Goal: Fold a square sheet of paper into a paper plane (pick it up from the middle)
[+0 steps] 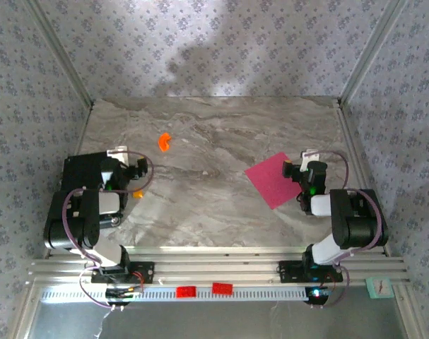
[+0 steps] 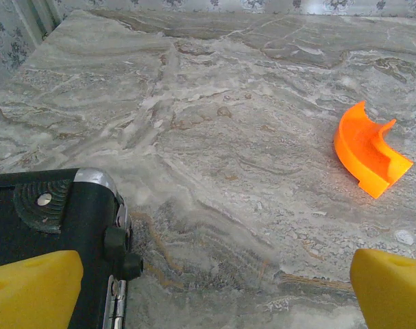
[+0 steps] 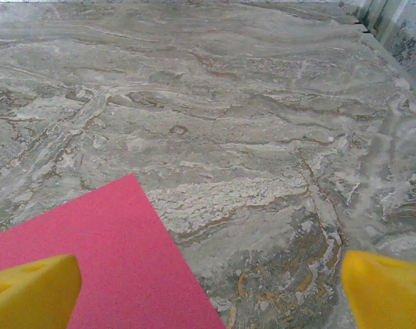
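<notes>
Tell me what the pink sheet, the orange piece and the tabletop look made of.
Pink sheet: thin matte paper, lying flat with crisp edges. Orange piece: probably moulded plastic, smooth with a slight sheen. Tabletop: grey veined marble look, possibly a printed laminate; cannot tell which.

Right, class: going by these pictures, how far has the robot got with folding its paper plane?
Done: nothing so far. The square sheet of paper lies flat and uncreased on the table. In hand: nothing. The right gripper is open at the sheet's edge, and the left gripper is open, away from it, facing the orange piece. Left: the pick-up from the middle and every fold.
</notes>
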